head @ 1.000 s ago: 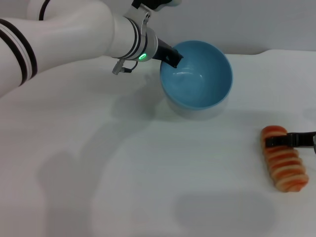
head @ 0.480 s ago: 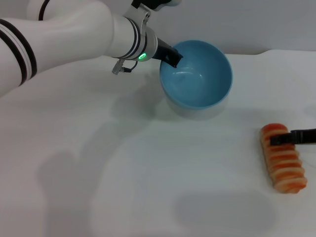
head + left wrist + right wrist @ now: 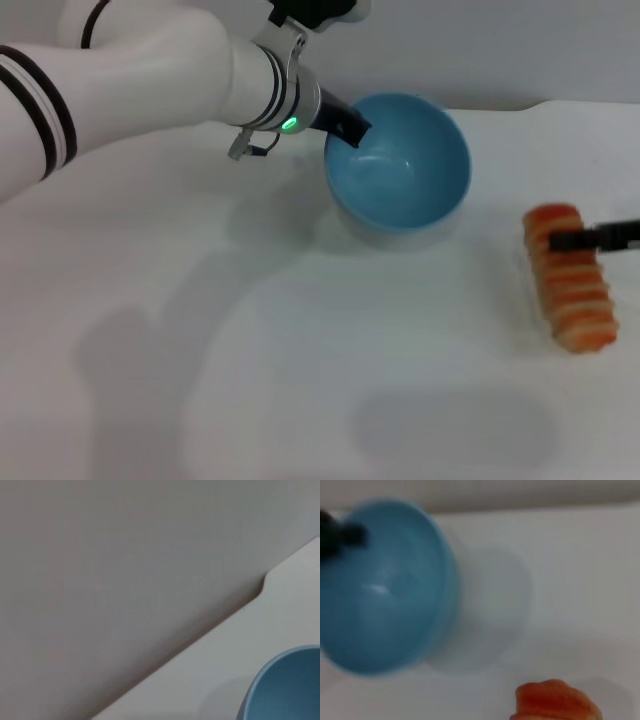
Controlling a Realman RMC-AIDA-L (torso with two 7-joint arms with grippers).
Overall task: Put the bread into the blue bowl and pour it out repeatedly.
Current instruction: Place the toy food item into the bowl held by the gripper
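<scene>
Bread [image 3: 570,292], clamped in my right hand [image 3: 590,238] near the worktop's right edge, next needs carrying into the blue bowl [image 3: 398,165], whose rim my left hand [image 3: 352,129] grips.

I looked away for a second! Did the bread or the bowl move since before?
Yes. The bread, held near its far end by the right pincer, has risen off the table and shifted slightly toward the blue bowl. The bowl has barely moved. The left pincer still grips its rim, and the bowl stays empty.
</scene>
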